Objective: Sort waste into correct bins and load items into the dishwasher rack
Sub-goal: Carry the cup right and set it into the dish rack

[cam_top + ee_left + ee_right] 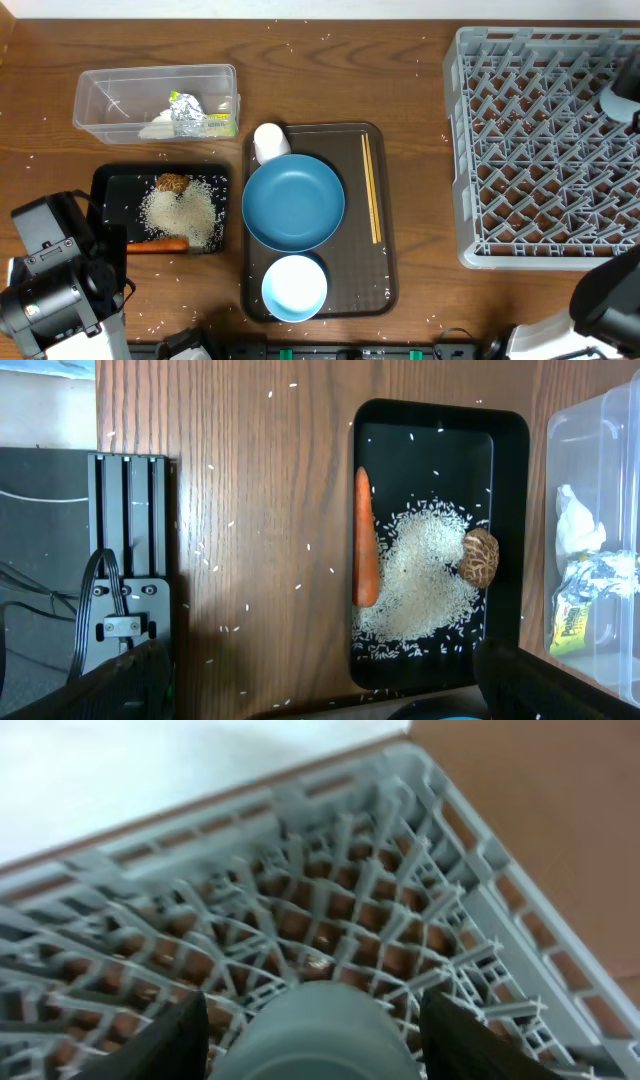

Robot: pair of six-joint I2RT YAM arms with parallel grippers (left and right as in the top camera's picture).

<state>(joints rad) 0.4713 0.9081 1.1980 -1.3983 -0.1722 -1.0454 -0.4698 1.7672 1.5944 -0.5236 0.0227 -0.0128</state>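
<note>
The grey dishwasher rack (468,150) fills the right side. My right gripper (314,1050) hangs over its lattice (300,910), open, with a white cup (315,1030) between its fingers and a thin gap on each side. On the brown serving tray (385,220) lie a blue dish (293,202), a white cup (269,141), a white bowl (294,287) and chopsticks (370,188). The black tray (510,510) holds a carrot (365,540), rice (420,580) and a brown lump (480,557). My left gripper (335,690) is wide open and empty, near that tray's end.
A clear tub (100,90) at the back left holds a foil ball (186,112), a white tissue (160,125) and a yellow-green packet (218,125). Loose rice grains are scattered over the wooden table (400,60). The left arm's wrist (50,290) sits at the front left corner.
</note>
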